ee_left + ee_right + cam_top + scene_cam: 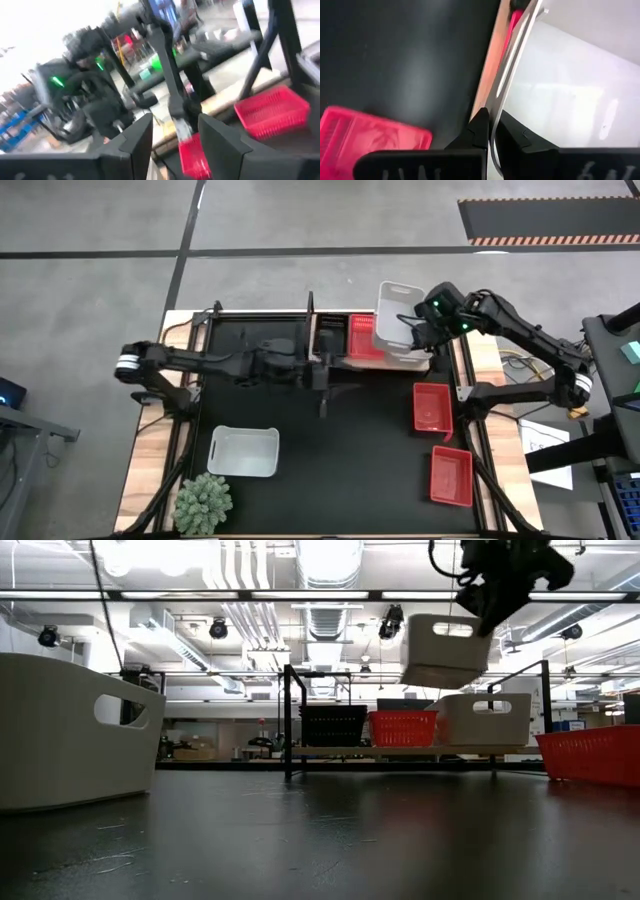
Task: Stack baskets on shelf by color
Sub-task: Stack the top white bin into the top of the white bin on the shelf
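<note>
My right gripper (416,330) is shut on a translucent white basket (395,318), held tilted in the air (445,650) above the shelf's right end. On the wooden shelf (335,360) stand black baskets (333,725), a red basket (403,727) and another white basket (485,718) below the held one. My left gripper (175,145) is open and empty over the mat near the shelf's front edge (328,387). My right gripper pinches the rim of the white basket's front short wall, one finger inside the basket and one outside. The fingers (480,127) come from above and from the table's right, slanting down. The basket hangs tilted, lifted clear of the white basket below it.
A white basket (243,452) lies on the mat at the near left, close to the low camera (70,730). Two red baskets (432,407) (451,476) lie on the mat at the right. A spiky green plant (203,502) stands at the near left corner.
</note>
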You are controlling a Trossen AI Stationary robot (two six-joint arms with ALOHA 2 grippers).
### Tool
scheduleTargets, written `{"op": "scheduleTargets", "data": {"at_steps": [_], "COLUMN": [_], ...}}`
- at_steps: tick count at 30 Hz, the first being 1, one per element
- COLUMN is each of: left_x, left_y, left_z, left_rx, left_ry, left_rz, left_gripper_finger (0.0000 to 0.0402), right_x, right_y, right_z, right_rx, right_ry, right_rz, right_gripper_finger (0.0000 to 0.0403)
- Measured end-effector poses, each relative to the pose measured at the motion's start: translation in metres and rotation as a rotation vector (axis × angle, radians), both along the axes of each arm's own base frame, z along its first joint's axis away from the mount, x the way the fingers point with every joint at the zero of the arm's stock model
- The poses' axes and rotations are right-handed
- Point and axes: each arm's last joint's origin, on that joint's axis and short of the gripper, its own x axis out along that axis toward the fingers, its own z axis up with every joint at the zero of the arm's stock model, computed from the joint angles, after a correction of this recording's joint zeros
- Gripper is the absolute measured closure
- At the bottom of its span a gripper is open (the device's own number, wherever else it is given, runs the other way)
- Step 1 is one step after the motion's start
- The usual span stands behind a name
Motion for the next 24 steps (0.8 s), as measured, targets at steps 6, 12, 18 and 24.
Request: {"op": "scheduleTargets", "data": {"at_steps": [6, 12, 18, 24], "left_x": [-0.045, -0.077, -0.104, -0.121], "left_y": [-0.002, -0.002, -0.001, -0.002], "left_z": [-0.001, -0.012, -0.027, -0.035], "left_rx": [-0.023, -0.031, -0.038, -0.047], "left_ry": [-0.132, -0.291, -0.382, -0.455], "left_rz": [-0.016, -0.022, -0.027, -0.049], "left_gripper_finger": [0.0258, 0.0258, 0.0259, 0.0259], "right_x": [-0.017, -0.025, -0.027, -0.03], "right_y": [-0.002, 0.0, 0.0, -0.007], "right_z": [-0.005, -0.003, -0.003, -0.006], "right_rx": [0.034, 0.025, 0.011, -0.008], "right_ry": [0.119, 0.126, 0.122, 0.098], "right_rz": [-0.031, 0.003, 0.024, 0.054], "right_gripper_finger": [0.0394, 0.0394, 0.0394, 0.0394]}}
